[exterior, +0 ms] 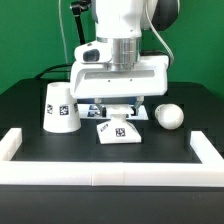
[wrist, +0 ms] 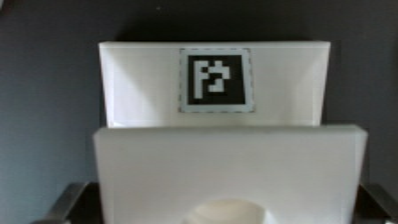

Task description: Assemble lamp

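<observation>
Nearest, the rail (exterior: 105, 170) runs in front of the base (exterior: 120, 131). The base lies flat with nothing fitted on it. The gripper (exterior: 119, 110) hangs directly over the base; the jaws clamp it. Further back, the shade (exterior: 60, 107) stands to the base's exterior-view left and the bulb (exterior: 170, 116) to its right, both apart from it. Judgement: nothing is joined yet; bulb and shade are still to be fitted.

exterior: front-on, raised, mid-range | wrist: very close, looking straight down | shared: base block (exterior: 118, 131) (wrist: 214, 120)
</observation>
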Robot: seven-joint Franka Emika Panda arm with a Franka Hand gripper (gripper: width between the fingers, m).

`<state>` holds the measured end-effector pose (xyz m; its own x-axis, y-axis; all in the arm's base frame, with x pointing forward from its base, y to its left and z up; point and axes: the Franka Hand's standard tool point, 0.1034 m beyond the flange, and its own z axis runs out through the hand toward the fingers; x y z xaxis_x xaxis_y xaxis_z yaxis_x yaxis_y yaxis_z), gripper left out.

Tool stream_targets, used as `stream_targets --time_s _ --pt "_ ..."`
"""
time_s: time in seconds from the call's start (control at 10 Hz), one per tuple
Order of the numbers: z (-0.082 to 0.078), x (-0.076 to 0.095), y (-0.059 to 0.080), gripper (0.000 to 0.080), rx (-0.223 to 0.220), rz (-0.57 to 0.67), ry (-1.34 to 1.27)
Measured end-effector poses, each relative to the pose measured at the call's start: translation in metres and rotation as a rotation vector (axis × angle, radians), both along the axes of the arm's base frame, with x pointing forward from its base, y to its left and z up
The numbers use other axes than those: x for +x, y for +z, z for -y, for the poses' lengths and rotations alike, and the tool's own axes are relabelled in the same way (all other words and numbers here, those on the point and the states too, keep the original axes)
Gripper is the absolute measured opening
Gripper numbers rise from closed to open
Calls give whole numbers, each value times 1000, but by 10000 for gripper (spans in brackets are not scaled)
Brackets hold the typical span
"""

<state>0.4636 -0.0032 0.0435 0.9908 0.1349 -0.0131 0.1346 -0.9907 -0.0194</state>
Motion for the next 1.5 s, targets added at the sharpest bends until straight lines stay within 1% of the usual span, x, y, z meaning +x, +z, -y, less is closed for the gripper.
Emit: stream_targets --time_s 0.3,0.4,0.6,1.0,1.2,1.5 --pt "0 0 0 534 0 0 0" --pt "-3 1 -1 534 1 0 -7" --pt "-24 19 -2 534 7 19 11" --pt "-51 53 -2 535 14 64 11" --pt "-67 74 -1 535 19 89 2" --pt "-77 98 -1 535 30 111 -34"
